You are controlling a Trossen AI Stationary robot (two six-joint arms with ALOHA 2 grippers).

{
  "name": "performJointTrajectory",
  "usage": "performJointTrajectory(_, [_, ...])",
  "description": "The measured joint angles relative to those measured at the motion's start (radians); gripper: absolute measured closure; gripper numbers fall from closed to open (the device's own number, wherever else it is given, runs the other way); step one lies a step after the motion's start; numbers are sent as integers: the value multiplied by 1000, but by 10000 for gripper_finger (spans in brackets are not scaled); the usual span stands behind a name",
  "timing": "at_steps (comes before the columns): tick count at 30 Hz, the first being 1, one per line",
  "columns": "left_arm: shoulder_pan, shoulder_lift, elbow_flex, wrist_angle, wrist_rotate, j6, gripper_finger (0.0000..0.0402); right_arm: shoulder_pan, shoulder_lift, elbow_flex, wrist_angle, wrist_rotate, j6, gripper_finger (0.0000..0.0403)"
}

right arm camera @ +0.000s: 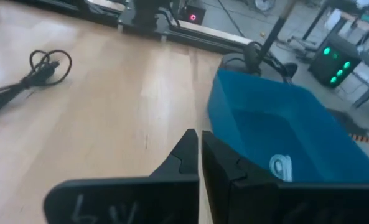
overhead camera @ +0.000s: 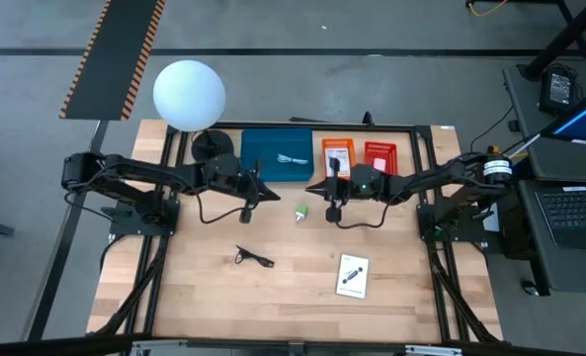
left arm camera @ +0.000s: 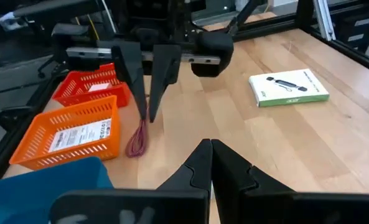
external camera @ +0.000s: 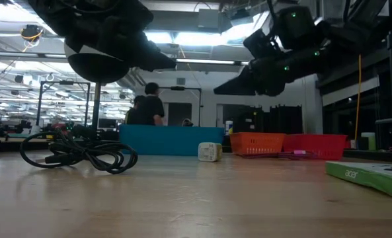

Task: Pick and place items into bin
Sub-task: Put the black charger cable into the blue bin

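Items lie scattered on the desk (overhead camera: pixel 204 307): black cable piece (overhead camera: pixel 253 257), white printed card (overhead camera: pixel 352 275), green lump (overhead camera: pixel 301 211) between my left claw (overhead camera: pixel 276 194) and right claw (overhead camera: pixel 310 187), both pressed together, empty, near the blue bin (overhead camera: pixel 278 155).

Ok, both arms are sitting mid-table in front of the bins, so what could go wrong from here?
1. The left tool and right tool, both shut, point at each other close together by the blue bin; moving either inward could make them collide.
2. The red cord lies right beside the orange basket, so a grab there may shove the basket.
3. The black cable is loosely coiled and could snag.
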Motion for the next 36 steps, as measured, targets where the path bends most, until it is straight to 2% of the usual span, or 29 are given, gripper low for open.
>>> performJointTrajectory(5, [-18,1,0,-54,0,38,399,7,3,0,0,0,107,398])
performJointTrajectory(10, [-37,1,0,-58,0,37,401,43,2,0,-23,0,136,398])
performJointTrajectory(14, [-59,1,0,-58,0,7,398,94,1,27,-156,3,170,398])
performJointTrajectory(20, [-94,1,0,-62,0,-7,400,190,-1,106,-327,128,217,398])
performJointTrajectory(23, [-110,1,0,-62,0,-19,399,231,-1,154,-401,133,239,398])
performJointTrajectory(29, [-134,1,0,-60,1,-9,400,296,-1,276,-672,133,301,398])
performJointTrajectory(36, [-133,1,0,-59,-1,-7,395,353,-1,464,-1066,137,466,399])
